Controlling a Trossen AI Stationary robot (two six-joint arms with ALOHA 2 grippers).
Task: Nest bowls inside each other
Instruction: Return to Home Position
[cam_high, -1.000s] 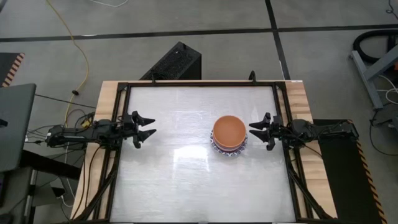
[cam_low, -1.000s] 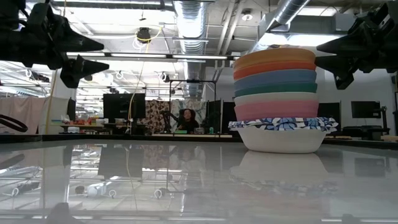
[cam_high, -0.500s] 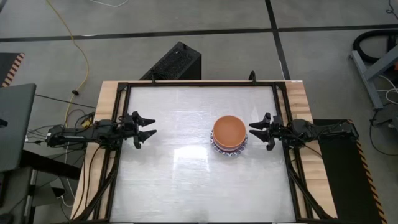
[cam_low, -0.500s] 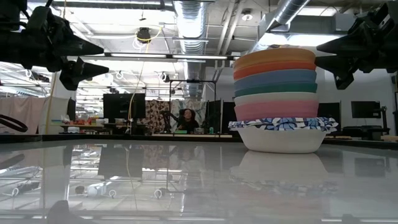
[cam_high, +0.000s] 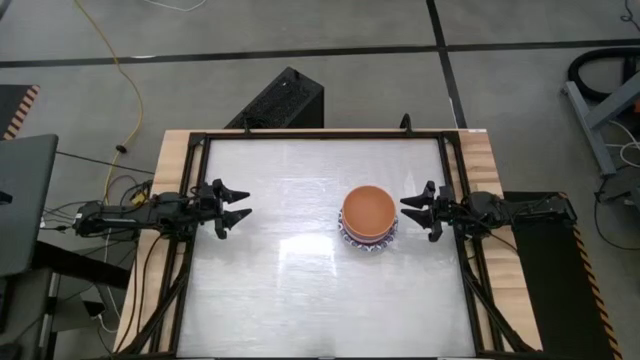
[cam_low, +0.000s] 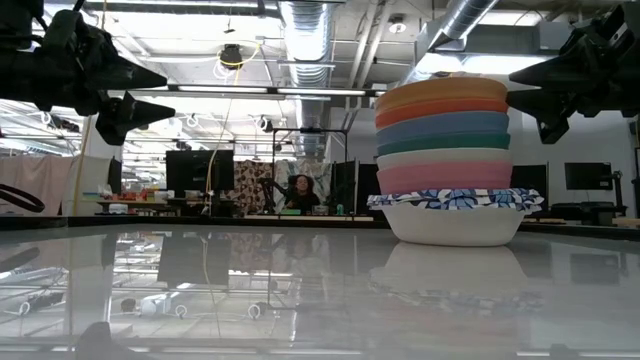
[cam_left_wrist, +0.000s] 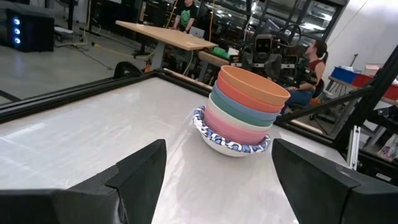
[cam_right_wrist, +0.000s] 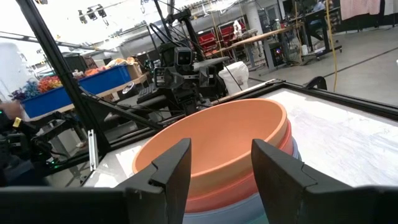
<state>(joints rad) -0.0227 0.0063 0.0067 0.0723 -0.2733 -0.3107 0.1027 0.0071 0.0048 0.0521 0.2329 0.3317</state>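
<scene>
Seen from above, the bowl stack (cam_high: 368, 218) shows only the inside of the light orange top bowl and a blue-and-white patterned rim. The low view adds bands of orange, blue, green, cream and pink; the exact bowl count is unclear. The stack stands right of centre on the table (cam_high: 300, 300). The right gripper (cam_high: 404, 212) is spread and empty, just beside the stack, apart from it. The left gripper (cam_high: 243, 204) is spread and empty near the left edge, with open tabletop between it and the stack.
</scene>
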